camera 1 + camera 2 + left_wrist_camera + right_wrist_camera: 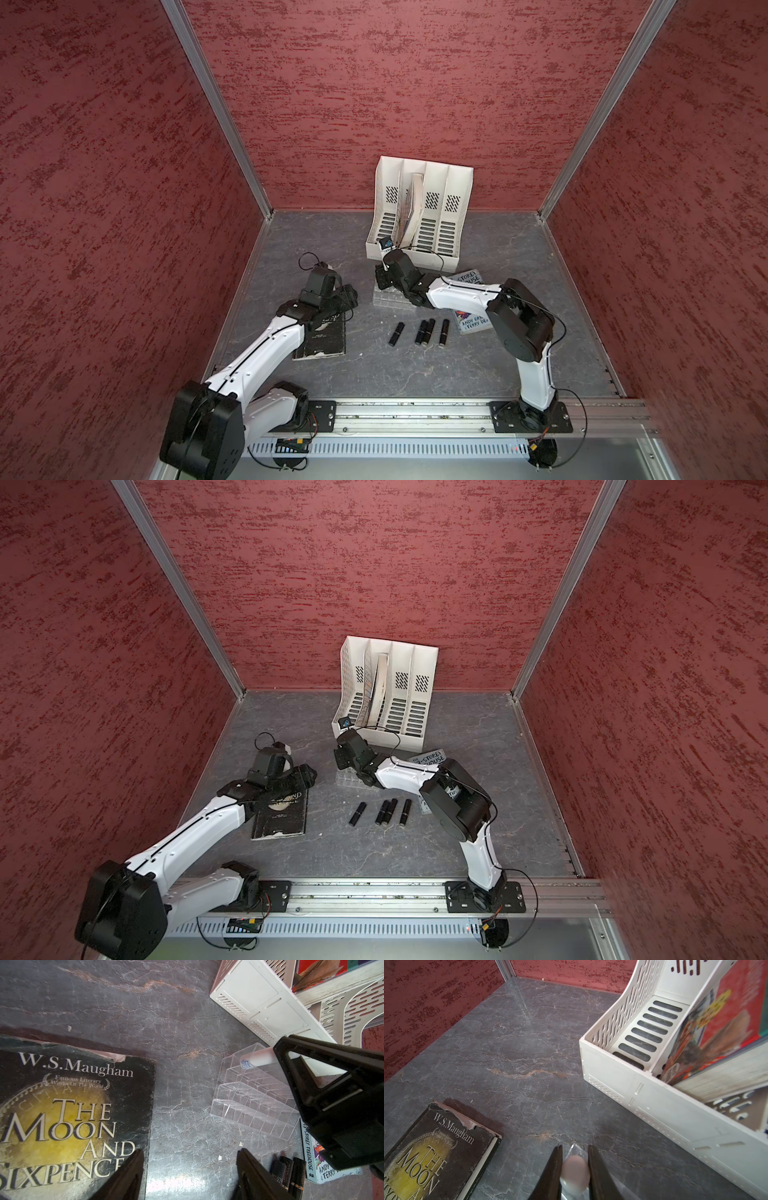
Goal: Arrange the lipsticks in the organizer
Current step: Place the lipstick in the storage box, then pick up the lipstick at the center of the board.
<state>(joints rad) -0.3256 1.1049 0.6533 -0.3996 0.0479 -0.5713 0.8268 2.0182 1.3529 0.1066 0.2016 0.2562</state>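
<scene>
Clamps white lipstick (259, 1057) in right tool (574, 1148) at organizer's (249, 1103) far corner cell; holds left tool (191, 1151) apart, empty. Leaves four black lipsticks (424, 332) lying on counter (374, 374). Risks snagging cell wall if misaligned, shoving organizer.

— What colours are the walls (415, 83) and the bench (374, 374)?
— The walls are deep red, mottled darker. The bench is grey, marbled with pale veins and a rusty streak.
— And the rack (440, 259)?
— White, with slots. In front of the rack: a clear organizer (249, 1105), a white lipstick (260, 1058), four glossy black lipsticks (422, 332), a black book (72, 1105) with a yellow moon and pale lettering, and a pale blue book (473, 326).
</scene>
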